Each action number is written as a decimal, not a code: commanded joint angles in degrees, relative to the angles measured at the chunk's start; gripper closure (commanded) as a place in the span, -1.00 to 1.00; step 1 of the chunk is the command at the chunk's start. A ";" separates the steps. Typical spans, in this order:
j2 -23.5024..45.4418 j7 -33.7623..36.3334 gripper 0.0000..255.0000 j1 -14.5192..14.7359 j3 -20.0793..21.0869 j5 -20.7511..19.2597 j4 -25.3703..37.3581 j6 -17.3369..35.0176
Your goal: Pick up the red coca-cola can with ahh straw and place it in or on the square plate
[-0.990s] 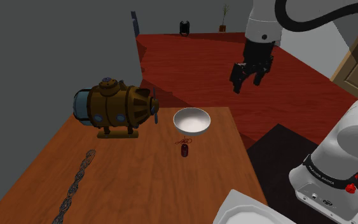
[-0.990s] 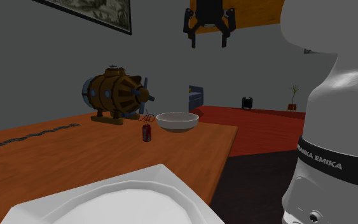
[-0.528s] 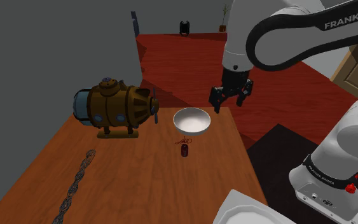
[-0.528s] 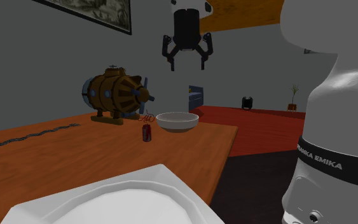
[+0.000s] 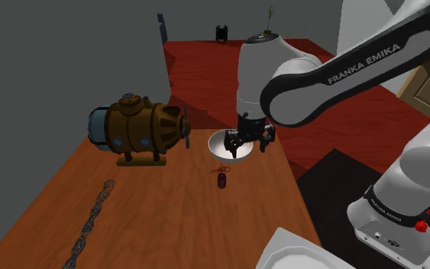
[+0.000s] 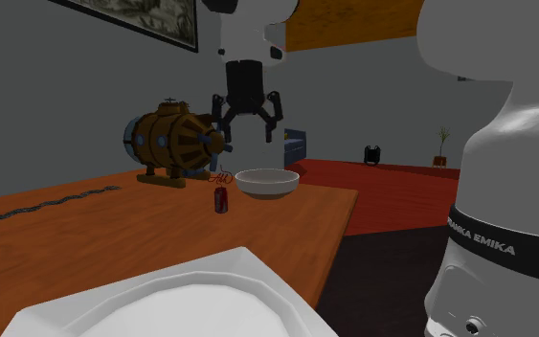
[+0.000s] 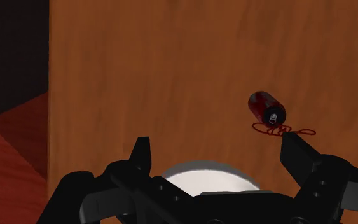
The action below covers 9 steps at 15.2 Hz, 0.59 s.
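Observation:
A small dark red can [image 5: 221,179] stands on the wooden table [image 5: 160,214], with a thin curly red straw [image 5: 221,168] at its top. It also appears as the can [image 6: 221,198] and the can [image 7: 268,108]. My black gripper [image 5: 247,144] hangs open over a white bowl [image 5: 219,141], a short way beyond the can and above it. Its fingers stand wide apart with nothing between them, as seen on the gripper [image 6: 250,129] and the gripper [image 7: 219,149]. The white square plate [image 5: 297,256] lies at the table's near corner beside the stand, shown close up as the plate [image 6: 190,297].
A brown and blue submarine model [image 5: 140,128] stands on the table to the shoulder view's left of the bowl. A dark chain [image 5: 91,222] lies along the table's left side. Red floor [image 5: 221,69] lies beyond the table edge.
The arm has come down and toward the shoulder view's left, bringing the open gripper from high above the red floor to just over the bowl. The can has not moved.

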 commanded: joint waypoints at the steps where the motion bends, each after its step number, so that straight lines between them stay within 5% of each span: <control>1: 4.95 5.57 -1.00 -2.05 3.17 -2.82 1.14 3.53; 5: 18.41 21.54 -1.00 -6.27 8.70 -16.25 5.54 9.11; 9: 31.18 37.17 -1.00 -2.50 5.36 -31.37 11.29 10.77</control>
